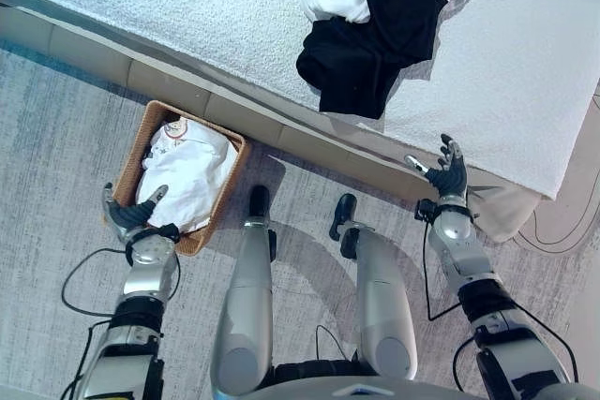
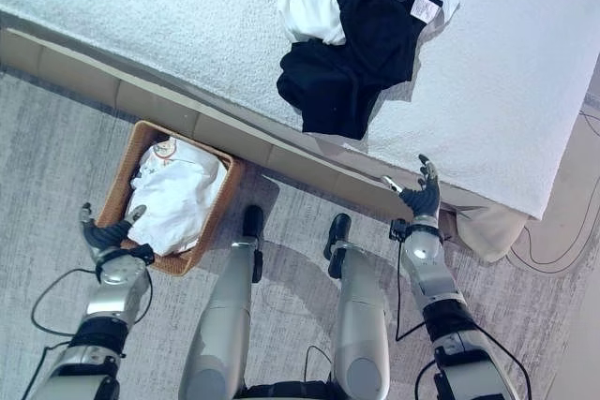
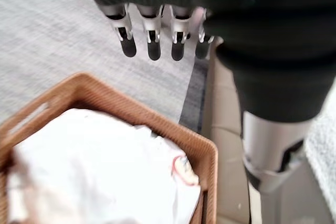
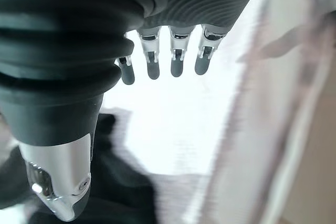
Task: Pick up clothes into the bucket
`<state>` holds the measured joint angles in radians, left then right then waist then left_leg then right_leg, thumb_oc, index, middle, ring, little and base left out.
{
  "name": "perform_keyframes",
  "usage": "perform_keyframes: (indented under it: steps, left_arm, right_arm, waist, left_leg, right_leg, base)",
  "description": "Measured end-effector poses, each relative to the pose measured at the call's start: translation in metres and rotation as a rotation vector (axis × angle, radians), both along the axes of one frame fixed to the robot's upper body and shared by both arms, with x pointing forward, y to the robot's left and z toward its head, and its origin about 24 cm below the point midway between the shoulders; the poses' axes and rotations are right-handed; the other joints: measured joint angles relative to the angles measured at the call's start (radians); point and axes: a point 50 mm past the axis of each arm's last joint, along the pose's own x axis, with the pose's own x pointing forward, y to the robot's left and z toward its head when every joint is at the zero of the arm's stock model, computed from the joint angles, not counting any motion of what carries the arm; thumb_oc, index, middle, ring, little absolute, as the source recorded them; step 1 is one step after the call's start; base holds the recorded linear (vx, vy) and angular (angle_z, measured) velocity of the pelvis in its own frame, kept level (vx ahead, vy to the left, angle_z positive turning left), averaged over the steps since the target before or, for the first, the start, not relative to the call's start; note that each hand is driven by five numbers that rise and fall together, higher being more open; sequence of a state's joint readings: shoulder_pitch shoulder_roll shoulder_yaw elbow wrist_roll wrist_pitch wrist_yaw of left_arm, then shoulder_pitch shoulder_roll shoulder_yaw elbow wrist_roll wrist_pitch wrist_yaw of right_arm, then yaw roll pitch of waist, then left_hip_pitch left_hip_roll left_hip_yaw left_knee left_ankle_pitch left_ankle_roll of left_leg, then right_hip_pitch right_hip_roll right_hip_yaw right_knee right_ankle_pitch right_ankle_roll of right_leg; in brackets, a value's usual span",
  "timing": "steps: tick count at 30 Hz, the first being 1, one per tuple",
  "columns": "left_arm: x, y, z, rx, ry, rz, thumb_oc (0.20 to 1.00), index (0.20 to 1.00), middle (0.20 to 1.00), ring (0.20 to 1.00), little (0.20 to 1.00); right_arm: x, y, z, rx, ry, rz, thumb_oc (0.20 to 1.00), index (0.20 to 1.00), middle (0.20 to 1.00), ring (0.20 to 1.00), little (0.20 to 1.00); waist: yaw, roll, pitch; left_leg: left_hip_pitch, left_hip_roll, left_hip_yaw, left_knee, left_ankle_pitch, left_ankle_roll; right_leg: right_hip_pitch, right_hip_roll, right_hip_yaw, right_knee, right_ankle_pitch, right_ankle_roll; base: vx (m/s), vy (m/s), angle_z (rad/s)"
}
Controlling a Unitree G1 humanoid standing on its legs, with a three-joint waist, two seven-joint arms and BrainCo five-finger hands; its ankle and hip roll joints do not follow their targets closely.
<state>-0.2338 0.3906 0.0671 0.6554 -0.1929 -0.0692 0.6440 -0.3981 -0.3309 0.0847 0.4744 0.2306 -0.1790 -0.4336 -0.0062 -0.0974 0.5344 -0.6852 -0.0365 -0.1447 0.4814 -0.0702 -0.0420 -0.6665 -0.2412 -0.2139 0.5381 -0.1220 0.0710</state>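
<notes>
Holding white clothes [image 1: 187,170], the wicker basket [image 1: 131,152] sits beside the bed [image 1: 187,16].

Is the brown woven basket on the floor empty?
No. The brown woven basket already holds crumpled white clothes that fill most of it and reach up to its rim.
</notes>
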Motion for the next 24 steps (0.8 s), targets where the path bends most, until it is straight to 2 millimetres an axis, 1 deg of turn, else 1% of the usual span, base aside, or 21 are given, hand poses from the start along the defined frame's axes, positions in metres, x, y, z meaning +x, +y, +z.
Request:
perform_keyframes:
  steps: [1,2,4,5,6,7,8,9,11,12,13,15,16,17,18,19,20,21,22,23,24]
  left_arm:
    - [-0.006,-0.004,-0.008,-0.004,0.029,-0.031,1.0,1.0,1.0,1.0,1.0]
    - [-0.011,-0.005,-0.014,-0.015,0.05,-0.039,1.0,1.0,1.0,1.0,1.0]
    - [-0.015,-0.011,-0.023,-0.036,0.076,-0.066,1.0,1.0,1.0,1.0,1.0]
    - [-0.017,-0.013,-0.026,-0.036,0.093,-0.085,1.0,1.0,1.0,1.0,1.0]
    - [-0.018,-0.019,-0.031,-0.044,0.112,-0.118,1.0,1.0,1.0,1.0,1.0]
    - [-0.018,-0.021,-0.034,-0.045,0.123,-0.139,1.0,1.0,1.0,1.0,1.0]
    - [-0.021,-0.024,-0.039,-0.052,0.143,-0.157,1.0,1.0,1.0,1.0,1.0]
    - [-0.021,-0.027,-0.043,-0.049,0.165,-0.178,1.0,1.0,1.0,1.0,1.0]
    - [-0.027,-0.033,-0.057,-0.069,0.238,-0.214,1.0,1.0,1.0,1.0,1.0]
    - [-0.031,-0.034,-0.062,-0.077,0.262,-0.22,1.0,1.0,1.0,1.0,1.0]
    - [-0.035,-0.038,-0.069,-0.087,0.301,-0.243,1.0,1.0,1.0,1.0,1.0]
    - [-0.041,-0.041,-0.075,-0.093,0.332,-0.271,1.0,1.0,1.0,1.0,1.0]
    - [-0.046,-0.044,-0.08,-0.102,0.359,-0.295,0.893,0.893,0.893,0.893,0.893]
    - [-0.047,-0.045,-0.081,-0.107,0.362,-0.3,0.871,0.871,0.871,0.871,0.871]
    - [-0.051,-0.046,-0.085,-0.114,0.379,-0.317,0.859,0.859,0.859,0.859,0.859]
    - [-0.051,-0.049,-0.086,-0.117,0.385,-0.337,0.856,0.856,0.856,0.856,0.856]
    - [-0.053,-0.053,-0.088,-0.127,0.393,-0.36,0.915,0.915,0.915,0.915,0.915]
    - [-0.052,-0.056,-0.088,-0.134,0.391,-0.37,0.944,0.944,0.944,0.944,0.944]
    - [-0.05,-0.061,-0.088,-0.139,0.382,-0.39,1.0,1.0,1.0,1.0,1.0]
    - [-0.048,-0.065,-0.087,-0.139,0.375,-0.417,1.0,1.0,1.0,1.0,1.0]
    - [-0.047,-0.068,-0.086,-0.141,0.37,-0.434,1.0,1.0,1.0,1.0,1.0]
  right_arm:
    - [0.002,-0.001,0.004,0.001,-0.014,-0.01,1.0,1.0,1.0,1.0,1.0]
    - [0.007,-0.001,0.013,0.005,-0.045,-0.015,1.0,1.0,1.0,1.0,1.0]
    - [0.008,-0.005,0.014,0.001,-0.039,-0.038,1.0,1.0,1.0,1.0,1.0]
    - [0.012,-0.004,0.018,0.002,-0.049,-0.04,1.0,1.0,1.0,1.0,1.0]
    - [0.013,-0.009,0.018,-0.012,-0.042,-0.058,1.0,1.0,1.0,1.0,1.0]
    - [0.014,-0.013,0.016,-0.023,-0.026,-0.069,1.0,1.0,1.0,1.0,1.0]
    - [0.02,-0.018,0.022,-0.035,-0.022,-0.089,1.0,1.0,1.0,1.0,1.0]
    - [0.023,-0.025,0.027,-0.052,-0.022,-0.113,1.0,1.0,1.0,1.0,1.0]
    - [0.032,-0.035,0.031,-0.07,0.012,-0.158,1.0,1.0,1.0,1.0,1.0]
    - [0.034,-0.038,0.032,-0.071,0.017,-0.167,1.0,1.0,1.0,1.0,1.0]
    - [0.037,-0.044,0.036,-0.075,0.03,-0.19,1.0,1.0,1.0,1.0,1.0]
    - [0.042,-0.05,0.042,-0.076,0.045,-0.215,1.0,1.0,1.0,1.0,1.0]
    - [0.045,-0.058,0.05,-0.083,0.048,-0.24,1.0,1.0,1.0,1.0,1.0]
    - [0.046,-0.06,0.053,-0.085,0.045,-0.245,1.0,1.0,1.0,1.0,1.0]
    - [0.052,-0.061,0.058,-0.113,0.078,-0.254,1.0,1.0,1.0,1.0,1.0]
    - [0.053,-0.066,0.062,-0.122,0.09,-0.268,1.0,1.0,1.0,1.0,1.0]
    - [0.055,-0.071,0.064,-0.147,0.116,-0.285,1.0,1.0,1.0,1.0,1.0]
    - [0.055,-0.076,0.063,-0.162,0.151,-0.306,1.0,1.0,1.0,1.0,1.0]
    - [0.054,-0.085,0.062,-0.184,0.207,-0.335,1.0,1.0,1.0,1.0,1.0]
    - [0.052,-0.092,0.061,-0.211,0.258,-0.348,1.0,1.0,1.0,1.0,1.0]
    - [0.052,-0.094,0.06,-0.246,0.292,-0.343,1.0,1.0,1.0,1.0,1.0]
  waist:
    - [0.001,0.0,0.0]
    - [0.008,0.002,0.001]
    - [0.022,0.003,0.001]
    - [0.036,0.006,0.001]
    - [0.052,0.011,0.001]
    - [0.053,0.017,0.0]
    - [0.063,0.023,0.001]
    - [0.083,0.03,0.0]
    - [0.087,0.055,0.002]
    - [0.095,0.059,0.001]
    - [0.112,0.074,0.002]
    - [0.119,0.09,0.0]
    - [0.128,0.118,-0.001]
    - [0.134,0.124,-0.001]
    - [0.142,0.135,0.0]
    - [0.138,0.143,0.0]
    - [0.156,0.157,-0.002]
    - [0.162,0.16,-0.002]
    - [0.161,0.169,-0.002]
    - [0.171,0.174,-0.002]
    - [0.178,0.174,-0.002]
  left_leg:
    - [0.028,0.0,0.002,-0.034,0.016,-0.005]
    - [0.048,0.0,0.001,-0.057,0.027,-0.005]
    - [0.091,0.003,-0.002,-0.096,0.04,-0.007]
    - [0.103,-0.002,-0.007,-0.109,0.053,-0.01]
    - [0.128,-0.003,-0.014,-0.134,0.063,-0.015]
    - [0.14,-0.003,-0.021,-0.149,0.066,-0.019]
    - [0.159,-0.005,-0.029,-0.176,0.075,-0.024]
    - [0.167,-0.006,-0.033,-0.188,0.081,-0.029]
    - [0.194,-0.011,-0.053,-0.222,0.101,-0.039]
    - [0.205,-0.014,-0.056,-0.237,0.103,-0.037]
    - [0.222,-0.014,-0.057,-0.254,0.115,-0.038]
    - [0.234,-0.014,-0.066,-0.263,0.118,-0.037]
    - [0.24,-0.019,-0.078,-0.267,0.122,-0.035]
    - [0.24,-0.019,-0.08,-0.268,0.122,-0.034]
    - [0.24,-0.023,-0.084,-0.273,0.127,-0.033]
    - [0.24,-0.024,-0.085,-0.276,0.128,-0.033]
    - [0.238,-0.025,-0.096,-0.284,0.137,-0.037]
    - [0.238,-0.026,-0.1,-0.29,0.142,-0.041]
    - [0.237,-0.029,-0.106,-0.295,0.147,-0.042]
    - [0.234,-0.031,-0.118,-0.305,0.149,-0.043]
    - [0.227,-0.03,-0.129,-0.31,0.152,-0.044]
  right_leg:
    - [0.02,0.003,-0.003,-0.022,0.007,0.001]
    - [0.037,0.0,-0.008,-0.034,0.008,0.0]
    - [0.07,0.0,-0.017,-0.049,0.011,-0.001]
    - [0.082,-0.001,-0.019,-0.052,0.014,0.0]
    - [0.102,-0.007,-0.03,-0.056,0.01,0.0]
    - [0.113,-0.009,-0.04,-0.062,0.01,0.0]
    - [0.127,-0.013,-0.049,-0.064,0.003,0.001]
    - [0.13,-0.013,-0.053,-0.06,0.0,0.001]
    - [0.155,-0.028,-0.075,-0.059,-0.011,0.004]
    - [0.159,-0.028,-0.075,-0.058,-0.014,0.002]
    - [0.169,-0.03,-0.077,-0.057,-0.015,0.001]
    - [0.179,-0.031,-0.083,-0.057,-0.018,0.001]
    - [0.188,-0.04,-0.097,-0.054,-0.026,0.0]
    - [0.187,-0.042,-0.099,-0.049,-0.03,0.001]
    - [0.182,-0.043,-0.1,-0.04,-0.033,0.001]
    - [0.18,-0.045,-0.1,-0.035,-0.036,0.0]
    - [0.177,-0.046,-0.107,-0.024,-0.039,0.003]
    - [0.173,-0.048,-0.108,-0.019,-0.041,0.005]
    - [0.172,-0.053,-0.113,-0.014,-0.047,0.001]
    - [0.165,-0.061,-0.125,-0.001,-0.059,-0.001]
    - [0.155,-0.062,-0.13,0.011,-0.066,-0.006]
  base:
    - [-0.07,-0.039,0.07]
    - [0.01,-0.067,0.06]
    - [0.01,-0.055,0.06]
    - [-0.07,-0.04,0.15]
    - [0.02,-0.085,0.22]
    - [0.02,-0.083,0.26]
    - [0.03,-0.084,0.23]
    - [0.02,-0.072,0.22]
    - [0.1,-0.097,0.29]
    - [0.03,-0.063,0.25]
    - [0.02,-0.065,0.1]
    - [0.02,-0.052,0.15]
    - [0.02,-0.05,0.21]
    - [0.03,-0.08,0.23]
    - [0.01,-0.039,0.1]
    - [0.02,-0.089,0.12]
    - [0.01,-0.087,0.09]
    - [0.01,-0.116,0.17]
    - [0.01,-0.094,0.26]
    - [0.01,-0.095,0.31]
    - [0.01,-0.081,0.25]
